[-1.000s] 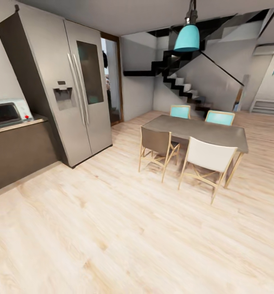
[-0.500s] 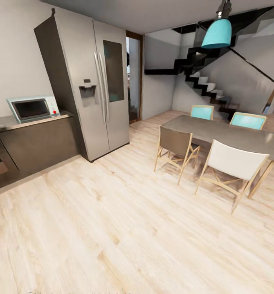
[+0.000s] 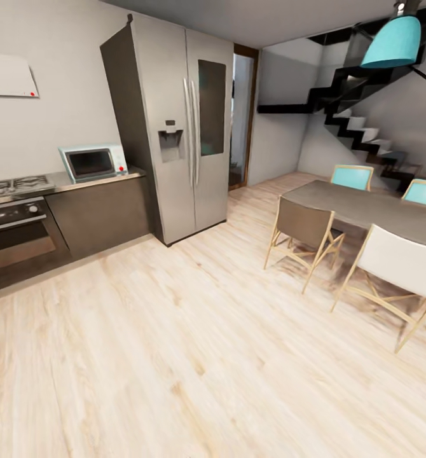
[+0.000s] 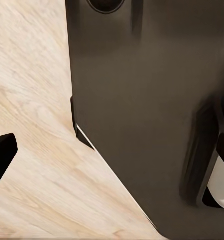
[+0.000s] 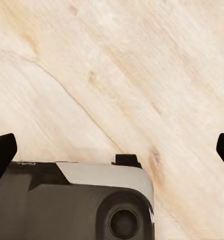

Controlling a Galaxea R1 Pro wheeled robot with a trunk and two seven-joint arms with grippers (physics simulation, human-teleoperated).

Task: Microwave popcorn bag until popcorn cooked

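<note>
Nearest, pale wood floor (image 3: 194, 356). Our right gripper (image 5: 112, 145) hangs spread wide over bare boards, grasping nothing; our left gripper's two dark fingertips show, spread wide. Mid-room at right: dining table (image 3: 365, 207) with chairs. Farther left: mint microwave (image 3: 93, 162), door closed, on worktop (image 3: 67, 183) between gas hob (image 3: 16, 186) and steel refrigerator (image 3: 181, 127)

Dark grey base (image 4: 142, 100), black gripper fingertips (image 5: 1, 150).

dark robot body (image 4: 142, 115), pale wood floor (image 4: 31, 75)
</note>
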